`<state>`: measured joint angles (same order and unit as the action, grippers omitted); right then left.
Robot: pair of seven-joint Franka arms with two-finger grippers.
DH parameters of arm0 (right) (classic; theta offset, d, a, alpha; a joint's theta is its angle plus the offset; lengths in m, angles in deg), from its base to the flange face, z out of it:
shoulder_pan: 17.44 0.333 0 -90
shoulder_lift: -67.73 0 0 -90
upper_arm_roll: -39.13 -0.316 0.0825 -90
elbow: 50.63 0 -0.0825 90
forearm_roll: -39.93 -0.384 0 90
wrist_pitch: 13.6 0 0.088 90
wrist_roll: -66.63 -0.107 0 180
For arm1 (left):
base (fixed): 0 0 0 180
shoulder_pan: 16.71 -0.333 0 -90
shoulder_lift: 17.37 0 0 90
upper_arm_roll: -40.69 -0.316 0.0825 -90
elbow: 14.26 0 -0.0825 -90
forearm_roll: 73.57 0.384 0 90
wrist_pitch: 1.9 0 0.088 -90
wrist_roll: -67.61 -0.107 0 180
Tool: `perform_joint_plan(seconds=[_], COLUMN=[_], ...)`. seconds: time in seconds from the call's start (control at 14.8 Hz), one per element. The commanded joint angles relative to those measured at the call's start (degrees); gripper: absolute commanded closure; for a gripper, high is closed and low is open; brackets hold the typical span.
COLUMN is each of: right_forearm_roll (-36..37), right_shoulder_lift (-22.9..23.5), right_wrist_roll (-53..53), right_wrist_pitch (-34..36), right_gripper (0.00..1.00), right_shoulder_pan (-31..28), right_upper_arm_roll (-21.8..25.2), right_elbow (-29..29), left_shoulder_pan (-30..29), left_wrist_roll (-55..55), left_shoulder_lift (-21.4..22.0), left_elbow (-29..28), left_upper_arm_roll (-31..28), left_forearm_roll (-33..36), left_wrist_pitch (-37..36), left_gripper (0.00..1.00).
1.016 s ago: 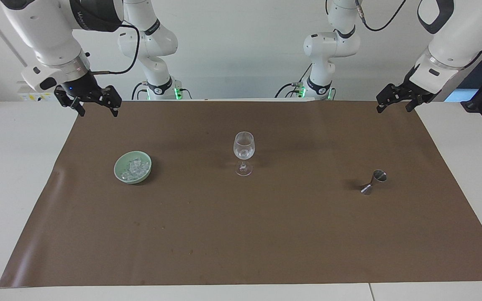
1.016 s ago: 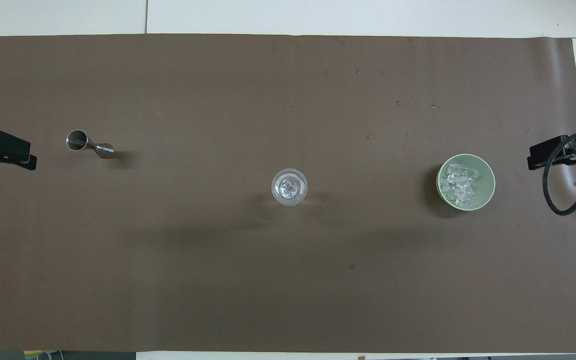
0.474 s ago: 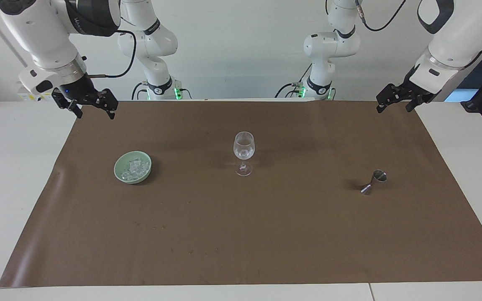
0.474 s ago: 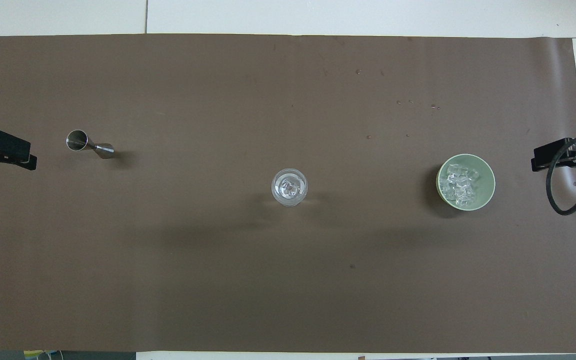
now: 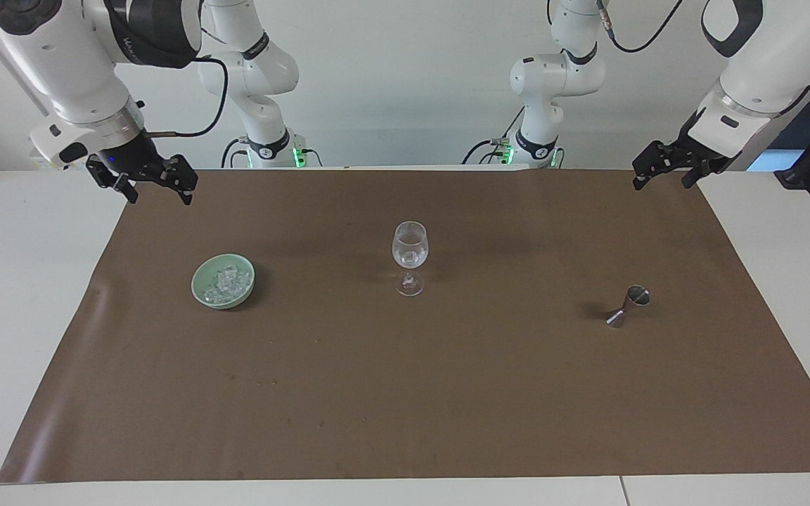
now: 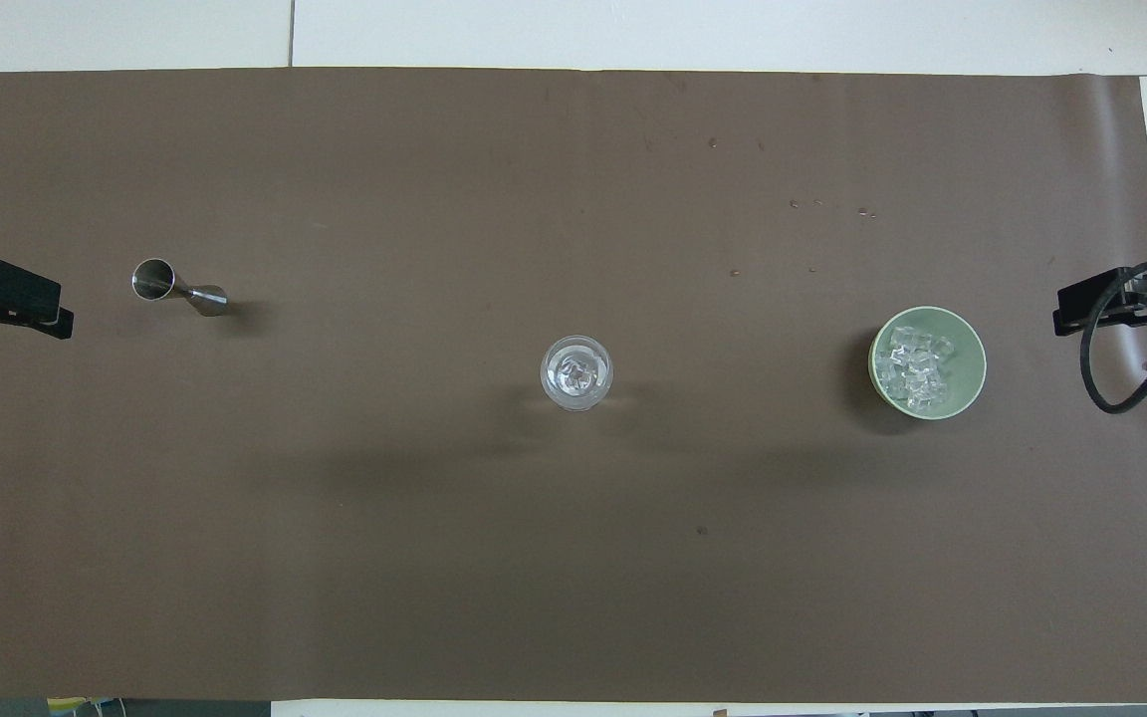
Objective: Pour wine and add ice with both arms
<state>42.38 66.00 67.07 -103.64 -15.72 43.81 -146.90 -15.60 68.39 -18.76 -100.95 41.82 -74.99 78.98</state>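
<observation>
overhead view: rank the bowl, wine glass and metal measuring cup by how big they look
1. green bowl, widest.
2. wine glass, seen rim-on; it stands tall, so nearness to the camera may enlarge it.
3. metal measuring cup, smallest.

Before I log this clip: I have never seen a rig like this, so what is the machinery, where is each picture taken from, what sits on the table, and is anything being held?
These are two white robot arms, each ending in a black gripper. One picture looks at them from across the table, so its sides are swapped; the other looks straight down on the table.

The right gripper hangs over the edge of the brown mat at the right arm's end, fingers spread. The left gripper hangs over the edge at the left arm's end, also open. Neither holds anything.

On the mat stand three things in a row: a green bowl of ice toward the right arm's end, a stemmed glass in the middle, and a small metal measuring cup toward the left arm's end. No bottle is in view.
</observation>
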Motion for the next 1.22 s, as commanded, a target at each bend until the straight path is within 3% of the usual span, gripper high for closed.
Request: perform_joint_plan(seconds=[0.0, 1.15], right_forearm_roll=[-0.3, -3.1], right_shoulder_lift=[0.6, 0.1], right_wrist_roll=[0.7, 1.0], right_wrist_pitch=[0.4, -0.4], right_gripper=[0.00, 0.00], right_shoulder_pan=[-1.3, -2.9], right_upper_arm_roll=[-0.7, -0.8], right_elbow=[1.1, 1.6], left_shoulder_pan=[-0.2, -0.2], left_wrist_roll=[-0.6, -0.6], left_shoulder_lift=[1.8, 1.8], left_elbow=[-2.1, -2.1], left_upper_arm_roll=[-0.2, -0.2], left_forearm_roll=[-0.2, -0.2], left_wrist_pitch=[0.5, 0.5], left_gripper=[0.00, 0.00])
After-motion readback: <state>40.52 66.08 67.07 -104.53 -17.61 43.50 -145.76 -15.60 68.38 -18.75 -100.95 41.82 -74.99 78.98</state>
